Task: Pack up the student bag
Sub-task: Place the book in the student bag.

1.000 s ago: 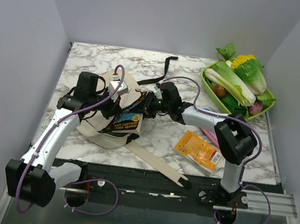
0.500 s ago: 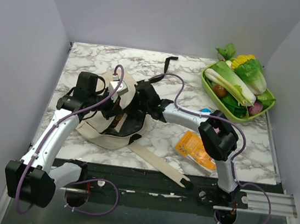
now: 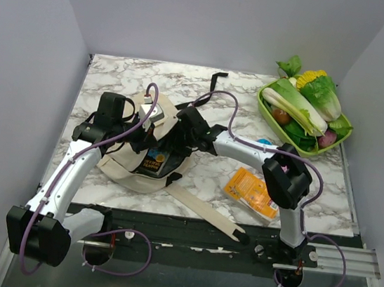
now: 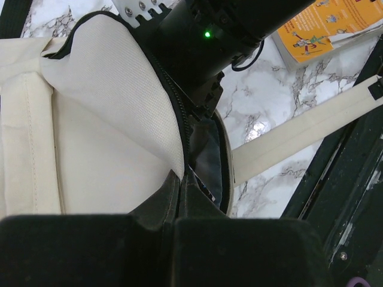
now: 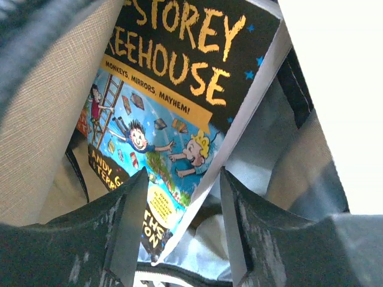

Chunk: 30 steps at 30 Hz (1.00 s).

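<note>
The student bag [image 3: 126, 170], cream with black trim, lies open at the table's left middle; it also fills the left wrist view [image 4: 108, 131]. My left gripper [image 3: 153, 126] is shut on the bag's upper rim [image 4: 178, 179] and holds the mouth open. A colourful "Storey Treehouse" book [image 3: 156, 160] lies inside the bag [image 5: 173, 95]. My right gripper [image 3: 173, 135] is at the bag's mouth, open, its fingers [image 5: 128, 224] apart on either side of the book's near corner [image 5: 182, 221]. An orange book [image 3: 253, 192] lies on the table to the right.
A green tray [image 3: 264, 103] of vegetables stands at the back right. The bag's long beige strap [image 3: 204, 214] runs to the front edge, and a black strap [image 3: 214, 83] trails towards the back. A small blue object [image 3: 264, 141] lies behind the right arm.
My right gripper lowered the book from the bag's mouth into the bag and let it go. My left gripper has kept its hold.
</note>
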Tool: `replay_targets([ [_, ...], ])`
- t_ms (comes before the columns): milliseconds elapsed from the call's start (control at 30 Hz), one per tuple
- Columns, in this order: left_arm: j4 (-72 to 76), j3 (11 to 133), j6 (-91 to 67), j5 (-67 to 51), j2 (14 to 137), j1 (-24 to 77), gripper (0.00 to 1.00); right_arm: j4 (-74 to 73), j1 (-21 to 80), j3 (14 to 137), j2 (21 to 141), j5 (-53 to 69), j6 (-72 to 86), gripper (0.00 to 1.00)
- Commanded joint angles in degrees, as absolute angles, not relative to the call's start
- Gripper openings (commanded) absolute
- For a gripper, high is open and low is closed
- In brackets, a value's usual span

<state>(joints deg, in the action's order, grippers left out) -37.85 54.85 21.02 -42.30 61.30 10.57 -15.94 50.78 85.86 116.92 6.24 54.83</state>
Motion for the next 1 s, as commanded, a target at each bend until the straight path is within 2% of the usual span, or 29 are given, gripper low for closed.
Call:
replay_targets([
  [0, -37.18, 55.28, 20.22, -46.58, 61.0, 10.99, 0.0, -19.25, 51.24, 85.61, 114.61, 4.92, 51.07, 0.57],
  [133, -37.18, 55.63, 20.13, -46.32, 61.0, 10.99, 0.0, -18.98, 51.5, 87.36, 116.97, 6.68, 51.59, 0.45],
  [467, -36.74, 57.92, 18.55, -46.58, 61.26, 11.16, 0.0, -16.53, 52.47, 100.45, 125.07, 13.96, 51.6, 0.46],
  [600, -38.14, 57.83, 20.47, -45.7, 60.38, 11.16, 0.0, -16.52, 52.12, 99.33, 120.44, 12.05, 47.83, 0.58],
  [633, -38.14, 57.57, 20.48, -45.53, 60.12, 11.16, 0.0, -17.74, 51.42, 95.23, 118.24, 11.08, 47.38, 0.64],
  [700, -37.88, 56.78, 20.74, -45.44, 59.5, 11.16, 0.0, -17.75, 50.37, 88.89, 113.4, 8.53, 46.59, 0.68],
  [833, -37.35, 55.46, 20.65, -45.88, 59.33, 11.16, 0.0, -18.8, 45.37, 73.07, 95.16, 3.0, 47.11, 0.8],
  [867, -37.35, 55.28, 20.74, -45.97, 59.41, 11.16, 0.0, -19.59, 44.22, 66.51, 91.62, 0.73, 47.46, 0.82],
  [967, -37.18, 55.11, 21.44, -45.88, 59.24, 11.16, 0.0, -26.69, 39.04, 58.56, 80.39, -5.85, 49.74, 0.86],
])
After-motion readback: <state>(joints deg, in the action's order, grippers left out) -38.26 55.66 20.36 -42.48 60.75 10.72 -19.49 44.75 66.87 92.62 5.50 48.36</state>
